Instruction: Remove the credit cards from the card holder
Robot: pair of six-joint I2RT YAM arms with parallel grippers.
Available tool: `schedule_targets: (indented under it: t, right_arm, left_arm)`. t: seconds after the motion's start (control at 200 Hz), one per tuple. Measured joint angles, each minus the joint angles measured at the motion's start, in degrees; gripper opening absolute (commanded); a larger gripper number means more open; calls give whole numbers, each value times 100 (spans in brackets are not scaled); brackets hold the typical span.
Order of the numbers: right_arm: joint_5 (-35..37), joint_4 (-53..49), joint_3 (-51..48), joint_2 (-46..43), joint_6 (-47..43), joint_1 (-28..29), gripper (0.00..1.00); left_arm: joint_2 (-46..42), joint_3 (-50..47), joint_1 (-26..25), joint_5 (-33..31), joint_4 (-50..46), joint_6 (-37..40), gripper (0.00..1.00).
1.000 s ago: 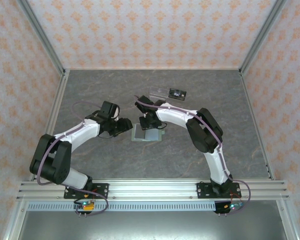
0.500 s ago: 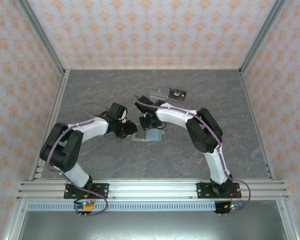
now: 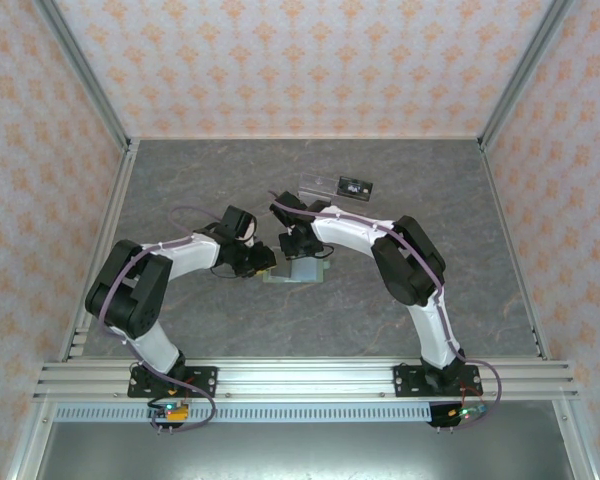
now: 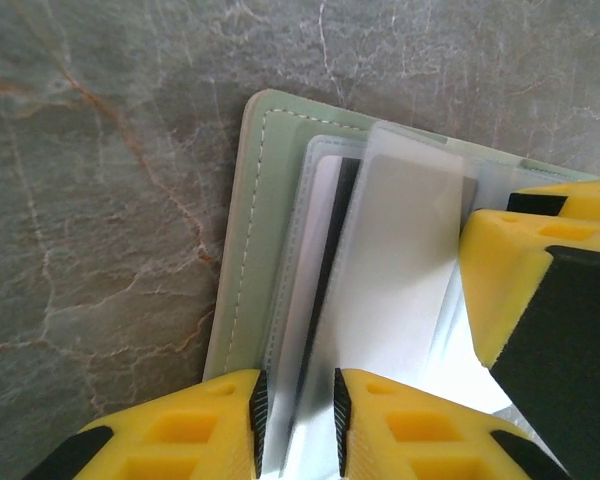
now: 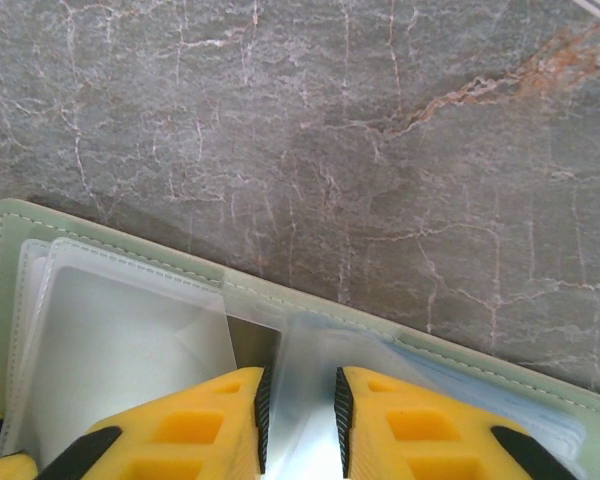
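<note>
- Card holder [image 3: 296, 271] lay open and flat near the middle of the grey stone-patterned table [image 3: 430, 190], between the two arms.
- Left gripper [image 4: 297, 390] had its yellow fingers nearly together, over the edge of a clear sleeve [image 4: 298, 330] inside the holder.
- Right gripper [image 5: 298, 385] was likewise over a neighbouring sleeve, just beside the left.
- Acrylic stand [image 3: 337, 185] sat further back, apart.

The card holder [image 4: 248, 230] looks like soft, matt sage-green leatherette with a stitched edge — its inner sleeves [image 4: 400, 260] of frosted, faintly glossy clear plastic — and lies on a table [image 4: 100, 200] of smooth, matt, veined grey stone-look surface.
</note>
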Motion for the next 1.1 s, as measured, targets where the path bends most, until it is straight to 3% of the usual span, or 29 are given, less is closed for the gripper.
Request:
schedule_targets:
  t: [1.101]
  right_arm:
    - [-2, 48, -44, -2, 7, 0, 26]
  left_arm:
    - [-245, 4, -11, 374, 146, -85, 31]
